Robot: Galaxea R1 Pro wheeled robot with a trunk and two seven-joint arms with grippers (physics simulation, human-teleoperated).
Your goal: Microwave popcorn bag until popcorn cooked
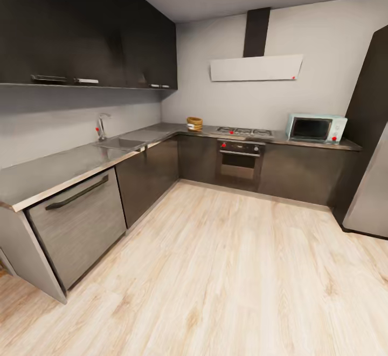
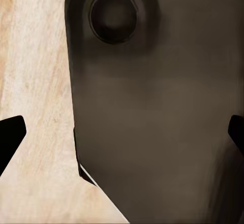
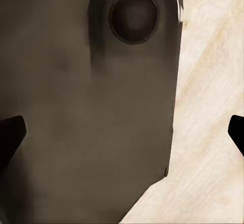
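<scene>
- The grey L-shaped worktop (image 1: 64, 168) runs along the left wall and turns along the back wall.
- The popcorn bag (image 1: 194, 124) sits on it near the corner, just beside the hob (image 1: 245, 131).
- The mint-blue microwave (image 1: 316, 128) stands at the far right end.
- A sink (image 1: 119, 143) with a tap (image 1: 101, 126) is set into the left run.

Pale grey walls (image 1: 328, 32); light wood plank floor (image 1: 226, 280) across lower frame. Dark upper cabinets (image 1: 81, 27) upper left. White range hood (image 1: 256, 68) top centre. Steel fridge (image 1: 372, 194) right edge.
</scene>
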